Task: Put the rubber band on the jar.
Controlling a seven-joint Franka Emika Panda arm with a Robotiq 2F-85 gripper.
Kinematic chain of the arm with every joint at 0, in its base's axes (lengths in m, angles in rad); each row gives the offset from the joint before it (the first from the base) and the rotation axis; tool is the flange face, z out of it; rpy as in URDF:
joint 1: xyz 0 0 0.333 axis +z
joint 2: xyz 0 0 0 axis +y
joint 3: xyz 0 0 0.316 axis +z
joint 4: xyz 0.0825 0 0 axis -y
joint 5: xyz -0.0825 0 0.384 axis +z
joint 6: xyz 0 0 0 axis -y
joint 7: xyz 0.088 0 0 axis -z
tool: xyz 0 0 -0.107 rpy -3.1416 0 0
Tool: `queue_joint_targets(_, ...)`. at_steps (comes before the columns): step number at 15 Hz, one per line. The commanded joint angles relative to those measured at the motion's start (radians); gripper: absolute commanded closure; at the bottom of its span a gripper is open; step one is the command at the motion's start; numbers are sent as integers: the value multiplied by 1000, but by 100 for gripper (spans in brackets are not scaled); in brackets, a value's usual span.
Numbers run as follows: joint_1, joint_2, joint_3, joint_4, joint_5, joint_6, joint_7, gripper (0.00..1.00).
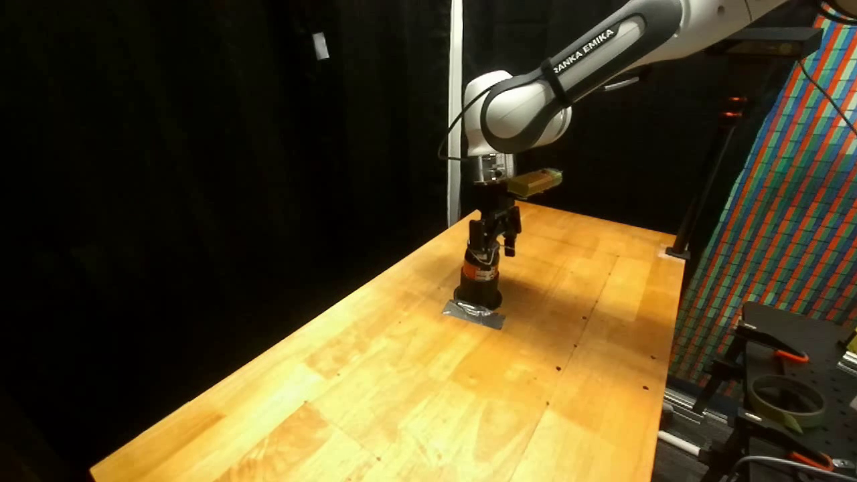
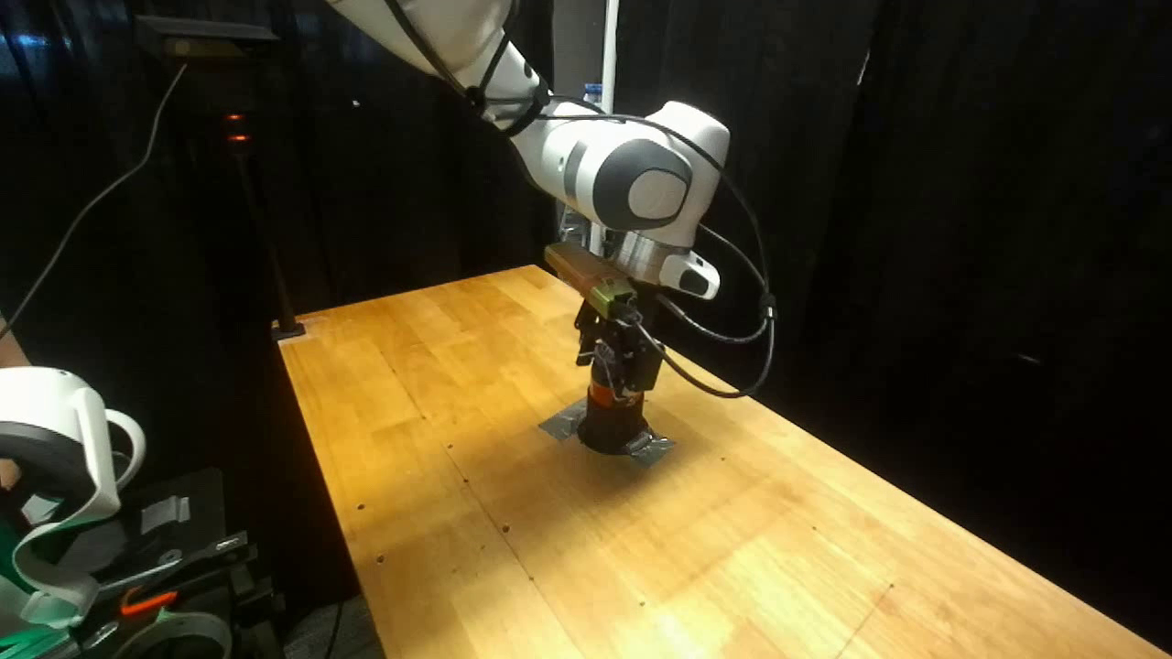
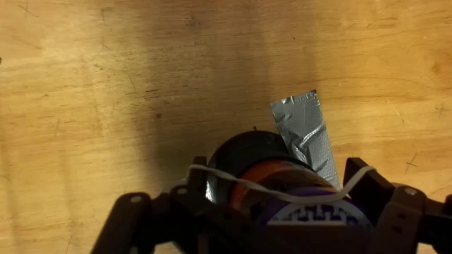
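Rubber band (image 3: 303,200), whitish, hung strung between both fingers of the Robotiq gripper (image 3: 280,175), lower center of the wrist frame. Fingers stood spread well apart, one to either side of the jar (image 3: 289,180). Visible strand overlapped the jar's purple-and-white top (image 3: 314,213); rest of the band was hidden, so could not tell whether it encircled the jar. Jar stood upright, orange label (image 1: 477,270) on its side, in a black base (image 3: 243,150) near center of both exterior views. Silver duct tape (image 3: 305,130) ran from base onto wooden tabletop (image 1: 402,402). In an exterior view, roll of tape (image 1: 810,416) lay at lower right.
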Motion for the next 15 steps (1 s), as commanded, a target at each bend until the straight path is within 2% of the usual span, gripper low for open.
queue_joint_targets(1,1,-101,-10,-171,-3,129,11,0)
queue_joint_targets(7,-1,-195,-16,-354,0,371,36,0)
queue_joint_targets(8,-2,-209,-13,-382,2,411,33,25)
queue_joint_targets(10,0,-248,-12,-448,2,491,36,33)
queue_joint_targets(15,-13,-347,10,-613,27,703,7,73)
